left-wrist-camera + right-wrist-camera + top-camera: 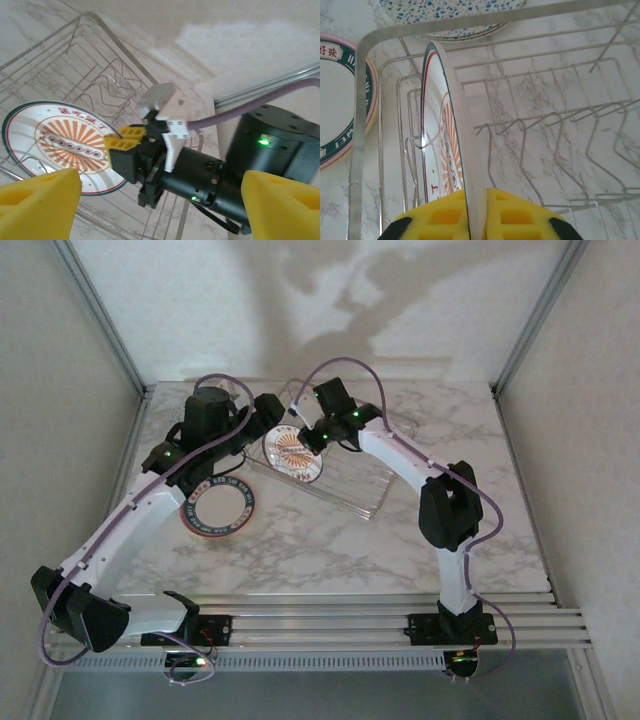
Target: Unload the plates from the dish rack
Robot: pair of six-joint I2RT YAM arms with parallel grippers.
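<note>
My right gripper (pixel 476 214) clamps the rim of the round white orange-emblem plate (pixel 440 135), upright in the silver wire dish rack (pixel 520 15). My left gripper (pixel 160 207) gapes open, facing it.

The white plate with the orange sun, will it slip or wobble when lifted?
The white plate looks hard and glossy, so probably stiff, slippery and breakable. The right gripper pinches only its thin rim in its jaws, so it may swing. It sits on edge in the dish rack, so it could roll if let go.
</note>
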